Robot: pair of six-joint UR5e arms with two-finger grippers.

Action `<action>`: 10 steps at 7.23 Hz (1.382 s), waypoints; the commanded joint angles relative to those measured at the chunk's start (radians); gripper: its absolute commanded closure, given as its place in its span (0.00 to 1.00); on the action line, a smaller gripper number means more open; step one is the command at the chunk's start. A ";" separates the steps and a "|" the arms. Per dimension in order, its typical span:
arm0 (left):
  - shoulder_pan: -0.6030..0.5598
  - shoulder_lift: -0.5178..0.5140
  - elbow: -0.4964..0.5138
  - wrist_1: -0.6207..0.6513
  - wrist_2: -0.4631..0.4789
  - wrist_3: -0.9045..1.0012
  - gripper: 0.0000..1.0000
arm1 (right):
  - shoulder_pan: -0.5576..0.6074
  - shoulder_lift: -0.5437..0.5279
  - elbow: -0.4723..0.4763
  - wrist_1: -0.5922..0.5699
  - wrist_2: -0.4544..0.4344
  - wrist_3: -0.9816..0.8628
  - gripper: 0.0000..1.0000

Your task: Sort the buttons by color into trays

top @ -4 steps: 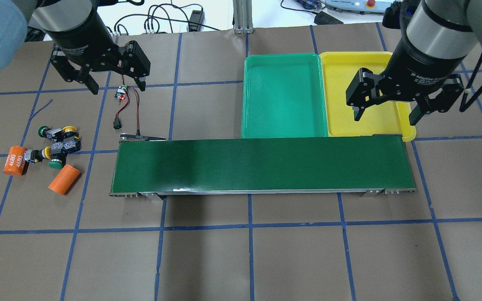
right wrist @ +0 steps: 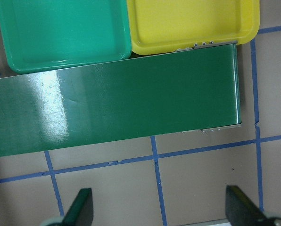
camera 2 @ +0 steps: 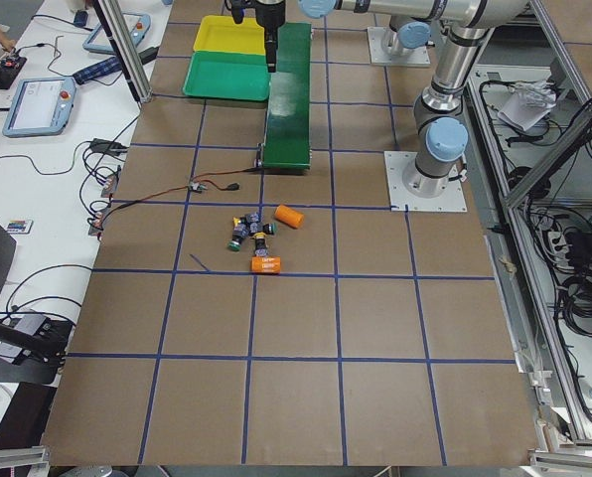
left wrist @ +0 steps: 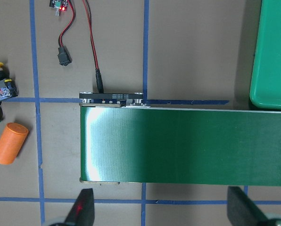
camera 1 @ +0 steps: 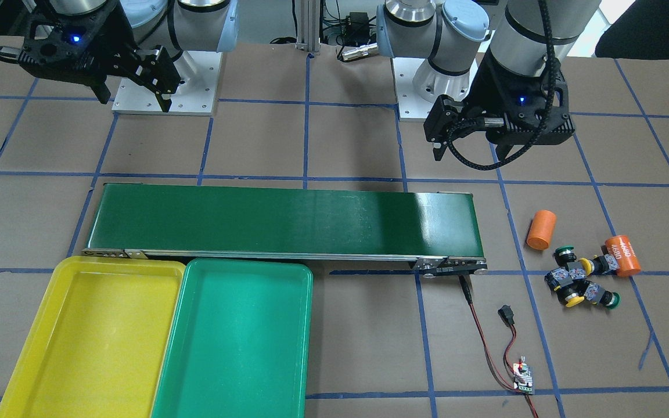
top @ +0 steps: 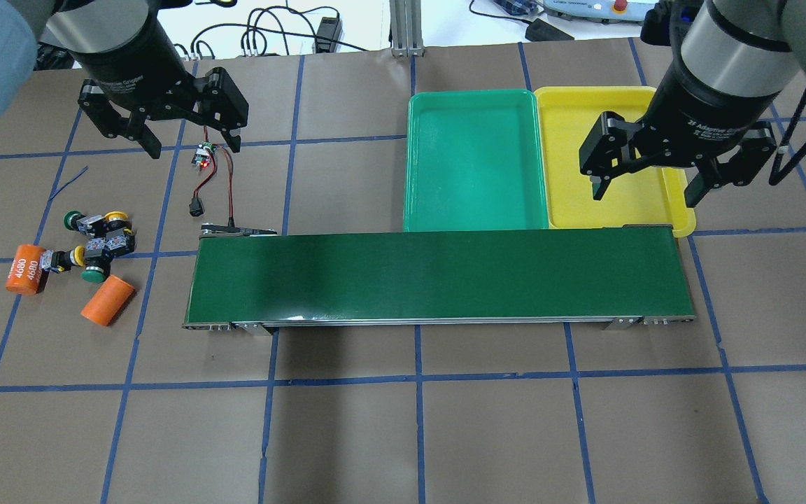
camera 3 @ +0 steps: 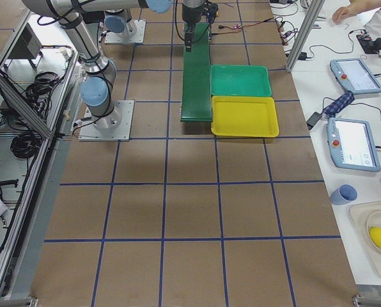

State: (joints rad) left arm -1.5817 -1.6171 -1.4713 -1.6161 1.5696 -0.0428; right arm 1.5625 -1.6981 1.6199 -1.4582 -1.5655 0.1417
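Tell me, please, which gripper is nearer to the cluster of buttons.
Left. The left gripper hangs open, raised near the conveyor belt's end closest to the buttons. The right gripper hangs open near the belt's opposite end, where the yellow tray sits.

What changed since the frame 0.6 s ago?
The left gripper edged slightly up and left in the overhead view; the right gripper barely shifted. Both jaws are open and hold nothing. The buttons, green tray, yellow tray and conveyor stayed put.
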 commanded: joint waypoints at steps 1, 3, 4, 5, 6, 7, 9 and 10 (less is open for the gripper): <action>0.006 0.005 -0.015 0.008 0.007 0.011 0.00 | 0.001 0.000 0.002 -0.001 0.001 0.007 0.00; 0.009 -0.006 -0.015 0.010 0.009 0.011 0.00 | 0.001 0.000 0.002 -0.002 -0.001 0.007 0.00; 0.011 -0.009 -0.015 0.016 0.009 0.018 0.00 | 0.002 0.000 0.002 -0.001 -0.001 0.009 0.00; 0.012 -0.012 -0.015 0.019 0.009 0.020 0.00 | 0.001 0.000 0.003 0.001 -0.001 0.007 0.00; 0.012 -0.012 -0.015 0.021 0.009 0.018 0.00 | 0.002 0.000 0.003 0.001 -0.001 0.007 0.00; 0.012 -0.011 -0.015 0.024 0.009 0.018 0.00 | 0.001 0.000 0.003 0.001 -0.001 0.007 0.00; 0.012 -0.006 -0.015 0.025 0.010 0.018 0.00 | 0.002 0.000 0.005 0.001 -0.001 0.009 0.00; 0.011 -0.007 -0.017 0.021 0.010 0.015 0.00 | 0.004 0.000 0.005 0.001 -0.001 0.009 0.00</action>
State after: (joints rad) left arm -1.5695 -1.6250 -1.4868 -1.5926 1.5794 -0.0252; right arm 1.5652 -1.6981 1.6242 -1.4573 -1.5662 0.1498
